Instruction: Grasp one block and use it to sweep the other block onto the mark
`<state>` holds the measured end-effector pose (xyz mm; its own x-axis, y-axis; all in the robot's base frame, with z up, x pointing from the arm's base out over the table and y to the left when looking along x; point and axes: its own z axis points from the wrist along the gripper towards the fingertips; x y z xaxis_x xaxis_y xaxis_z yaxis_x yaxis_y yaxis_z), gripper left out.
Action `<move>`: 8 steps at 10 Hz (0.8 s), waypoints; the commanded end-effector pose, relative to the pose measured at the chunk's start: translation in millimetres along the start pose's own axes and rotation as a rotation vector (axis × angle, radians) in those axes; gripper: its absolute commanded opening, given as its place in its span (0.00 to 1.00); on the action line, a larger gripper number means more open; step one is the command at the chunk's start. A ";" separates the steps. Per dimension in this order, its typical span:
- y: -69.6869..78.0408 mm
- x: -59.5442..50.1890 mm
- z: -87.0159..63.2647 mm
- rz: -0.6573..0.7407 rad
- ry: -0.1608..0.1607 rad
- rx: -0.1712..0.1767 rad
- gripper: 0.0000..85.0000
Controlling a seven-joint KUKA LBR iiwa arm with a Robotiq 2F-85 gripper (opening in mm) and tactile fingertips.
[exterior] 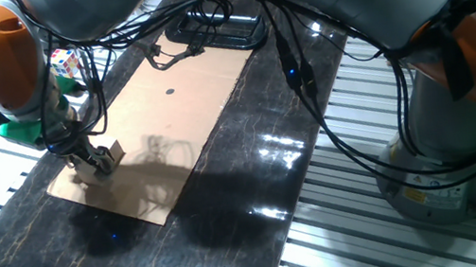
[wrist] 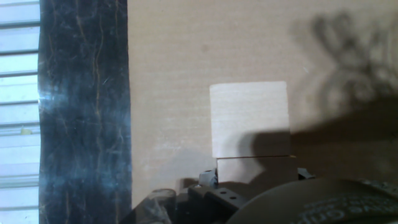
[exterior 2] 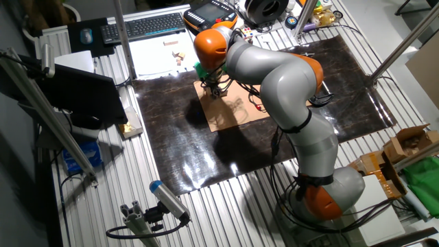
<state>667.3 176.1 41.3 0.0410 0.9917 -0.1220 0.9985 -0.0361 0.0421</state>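
Your hand (exterior: pixel 94 161) is low at the cardboard (exterior: pixel 178 114) corner farthest from the mark (exterior: pixel 170 92); it's about half open. Two blocks: one block (wrist: pixel 250 118) touching the other block (wrist: pixel 256 168) nearest the hand. Pushed off-centre, one could slide past the one mark

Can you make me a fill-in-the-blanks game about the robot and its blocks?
1. The gripper is down near a corner of the tan ____ sheet.
2. The tiny mark on the sheet is coloured ____.
3. In the hand view, two pale blocks, the far block and the near block, sit ____ each other.

Missing words: cardboard; black; touching
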 end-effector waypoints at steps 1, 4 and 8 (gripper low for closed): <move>0.3 -0.4 -0.1 0.000 0.000 0.000 0.01; 1.1 -1.2 -0.1 0.002 0.000 0.000 0.01; 2.0 -2.0 0.5 0.029 0.000 0.001 0.01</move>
<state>669.4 174.1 41.4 0.0700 0.9902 -0.1209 0.9969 -0.0650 0.0447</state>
